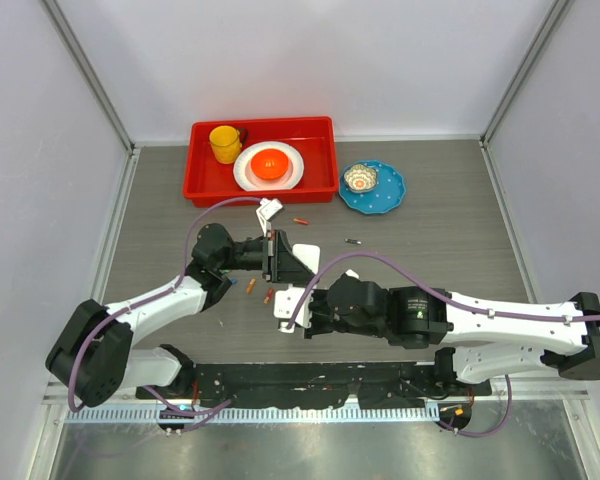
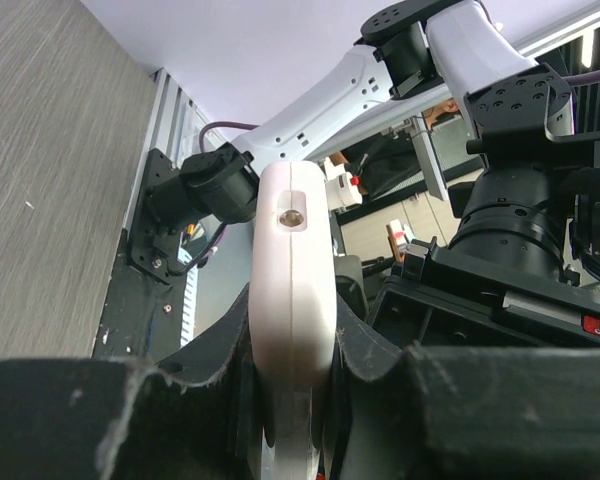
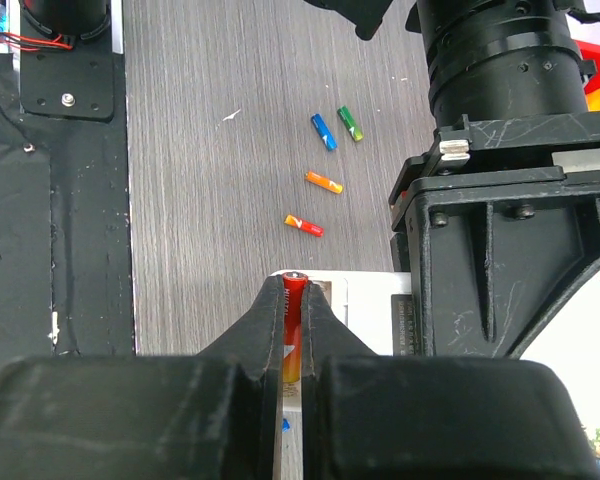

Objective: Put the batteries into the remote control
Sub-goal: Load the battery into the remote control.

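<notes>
My left gripper (image 2: 295, 345) is shut on the white remote control (image 2: 294, 280) and holds it edge-on above the table; from above the gripper is at the table's centre left (image 1: 280, 260). My right gripper (image 3: 296, 288) is shut on a red-and-orange battery (image 3: 295, 300) and holds its tip over the remote's white back (image 3: 355, 310). From above, the right gripper (image 1: 302, 306) meets the remote (image 1: 287, 302) just nearer the table's front edge than the left gripper. Loose batteries lie on the table: blue (image 3: 323, 131), green (image 3: 350, 123), orange (image 3: 323, 181) and red (image 3: 304, 226).
A red tray (image 1: 205, 190) at the back holds a yellow cup (image 1: 224, 143) and a white plate with an orange bowl (image 1: 270, 164). A blue plate (image 1: 388, 190) with a small bowl stands to its right. Two more batteries (image 1: 300, 221) (image 1: 353, 241) lie near the plates.
</notes>
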